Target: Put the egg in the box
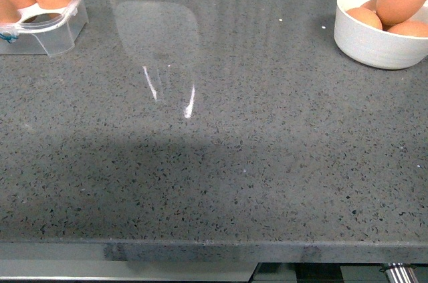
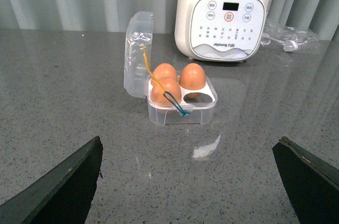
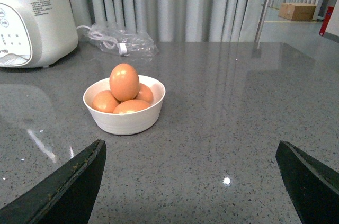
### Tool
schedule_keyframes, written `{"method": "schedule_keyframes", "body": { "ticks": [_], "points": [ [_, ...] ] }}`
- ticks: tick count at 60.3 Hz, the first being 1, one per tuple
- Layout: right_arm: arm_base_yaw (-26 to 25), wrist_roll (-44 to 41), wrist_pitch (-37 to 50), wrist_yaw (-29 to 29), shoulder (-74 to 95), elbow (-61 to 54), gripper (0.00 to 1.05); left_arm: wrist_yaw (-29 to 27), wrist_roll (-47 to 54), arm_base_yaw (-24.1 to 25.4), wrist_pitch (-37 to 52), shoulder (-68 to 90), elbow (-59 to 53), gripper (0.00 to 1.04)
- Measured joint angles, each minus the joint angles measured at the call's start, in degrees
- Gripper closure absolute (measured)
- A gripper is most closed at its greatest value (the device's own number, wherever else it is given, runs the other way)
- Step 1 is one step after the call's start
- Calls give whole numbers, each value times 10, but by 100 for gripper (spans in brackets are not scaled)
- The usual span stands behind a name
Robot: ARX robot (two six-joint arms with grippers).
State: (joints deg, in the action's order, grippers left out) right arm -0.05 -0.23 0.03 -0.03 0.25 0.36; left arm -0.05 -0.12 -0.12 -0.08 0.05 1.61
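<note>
Risk: shell cracking on pickup

Left jaws and right jaws are hanging wide open, empty. The egg is sitting topmost in the bowl at two o'clock; the box is waiting lid-up at ten o'clock, one cup free. Pinching too hard risks cracking it or toppling the other eggs.

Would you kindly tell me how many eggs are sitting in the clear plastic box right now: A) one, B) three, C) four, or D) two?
B: the left wrist view shows three eggs seated in the box, with one cup empty.
</note>
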Motion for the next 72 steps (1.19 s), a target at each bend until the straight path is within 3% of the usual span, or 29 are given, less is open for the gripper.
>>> {"method": "schedule_keyframes", "body": {
  "ticks": [67, 72],
  "points": [
    [0, 0, 0, 0, 0, 0, 7, 0, 0, 0, 0, 0, 0, 7],
    [13, 5, -35, 9, 21, 14, 7, 0, 0, 0, 0, 0, 0, 7]
  ]
}}
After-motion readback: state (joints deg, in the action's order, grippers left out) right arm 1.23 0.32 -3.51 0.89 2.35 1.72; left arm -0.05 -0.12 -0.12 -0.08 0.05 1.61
